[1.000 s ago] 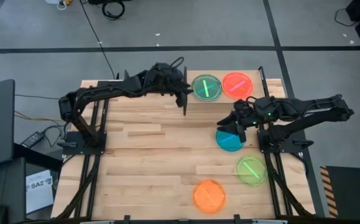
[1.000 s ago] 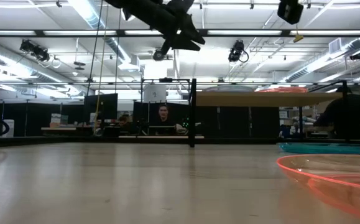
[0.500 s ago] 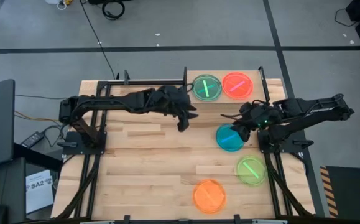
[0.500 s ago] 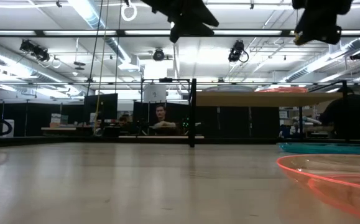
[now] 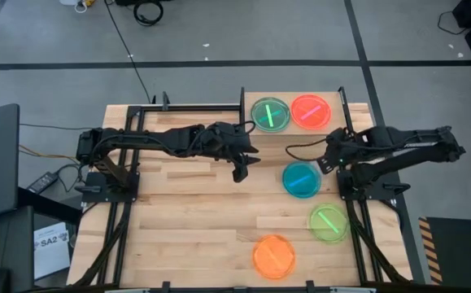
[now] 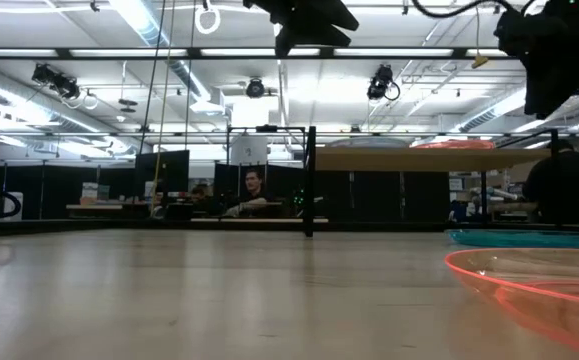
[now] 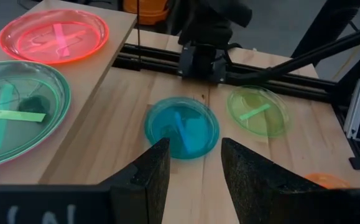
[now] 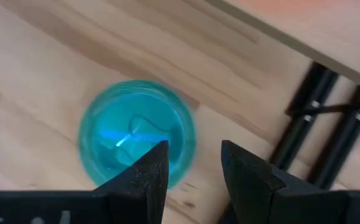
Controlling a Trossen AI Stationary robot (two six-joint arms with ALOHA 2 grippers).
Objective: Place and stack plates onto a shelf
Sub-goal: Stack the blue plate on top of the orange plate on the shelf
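Over the middle of the table (image 5: 186,212): left claw (image 5: 239,168), fingers spread, pinching nothing. Aimed toward the blue plate (image 5: 301,180), which sits between its two fingers in the left wrist view, but holding still, not lined up for a pick there.

On the shelf (image 5: 290,130), at the far edge: green plate (image 5: 270,114) on the left half, flat, hollow side up. Parked there as one of two bases for stacking, judging by the task. No long axis, being round; only its two light strips give a direction, crossed in an X on the disc.

At the near edge of the table: orange plate (image 5: 273,255), flat, well apart from both claws, not yet dealt with.

Just below the shelf's front edge, on the table: the blue plate, flat, hollow up, its strip slanted, between the two claws and likely next to go.

On the right half of the shelf: pink plate (image 5: 310,110), just beside the green one, rims close but whether touching cannot be told. Flat too, strip slanted.

Just right of the blue plate: right claw (image 5: 328,156), spread, empty, looking down on the blue disc in its own wrist view.

Nearer than that: second green plate (image 5: 329,221), flat on the table, beside the right arm's base.
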